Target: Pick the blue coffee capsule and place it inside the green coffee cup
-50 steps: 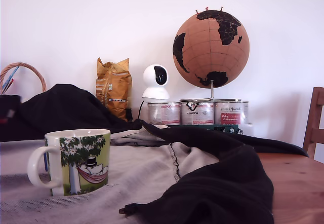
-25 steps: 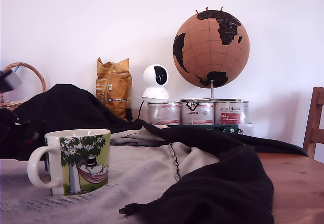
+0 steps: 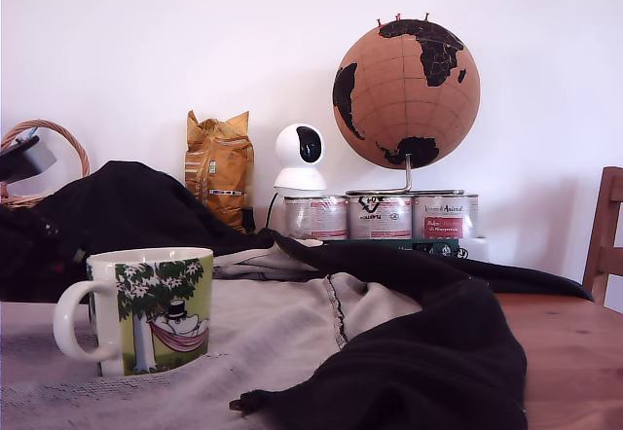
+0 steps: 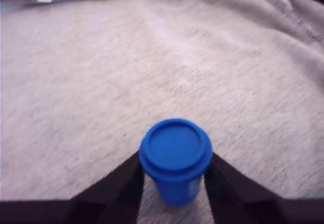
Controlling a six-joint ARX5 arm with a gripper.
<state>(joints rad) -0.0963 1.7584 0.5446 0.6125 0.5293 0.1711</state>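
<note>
1. The blue coffee capsule point(image 4: 175, 158) looks like smooth, slightly glossy plastic.
2. The grey cloth point(image 4: 152, 72) is matt and fuzzy.
3. The green coffee cup point(image 3: 146, 308) is glossy ceramic.
4. The counter point(image 3: 574, 352) is bare wood.

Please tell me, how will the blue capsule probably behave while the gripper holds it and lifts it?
The blue coffee capsule looks small and stubby, so it is probably light. Its smooth, tapering body could slip between the fingers if squeezed weakly. It appears rigid, with a wide round rim; dropped on the soft grey cloth, it might tip and roll.
</note>
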